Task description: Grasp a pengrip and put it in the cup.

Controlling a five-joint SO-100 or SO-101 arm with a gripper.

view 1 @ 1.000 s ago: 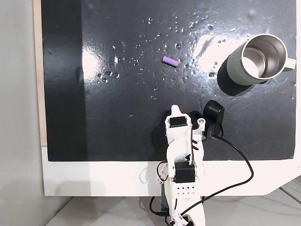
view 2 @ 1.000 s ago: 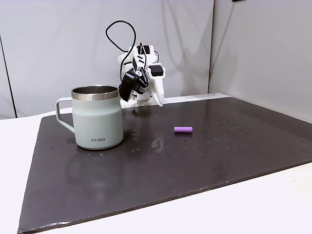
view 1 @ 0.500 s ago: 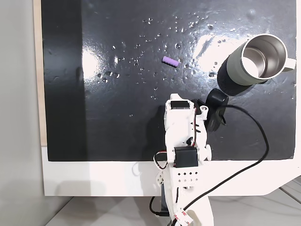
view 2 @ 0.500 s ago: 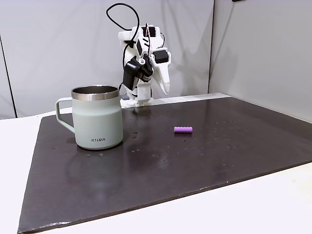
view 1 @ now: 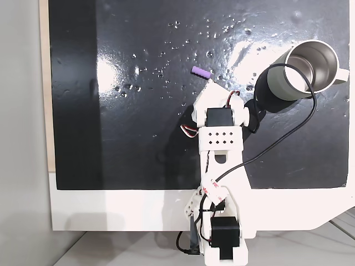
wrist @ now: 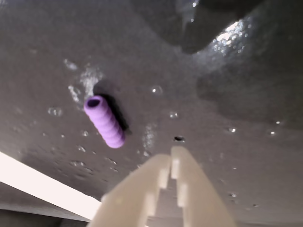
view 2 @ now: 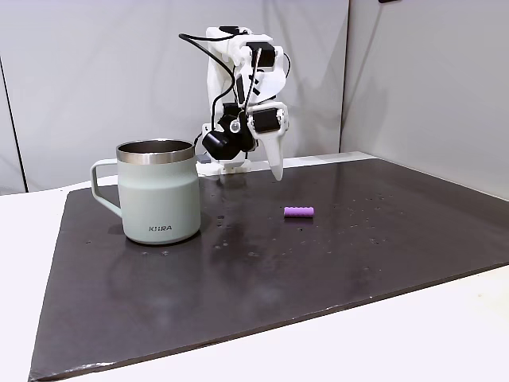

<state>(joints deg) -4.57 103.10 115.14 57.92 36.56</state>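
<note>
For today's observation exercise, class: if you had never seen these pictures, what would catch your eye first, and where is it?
The white arm rears up over the dark mat, its tool pointing down. In the wrist view the tool looks shut, with the purple pengrip lying on the mat just to its left. The pale green cup stands upright at the left in the side fixed view.

Pincer blurred, base cut off at wrist view's bottom edge
</note>
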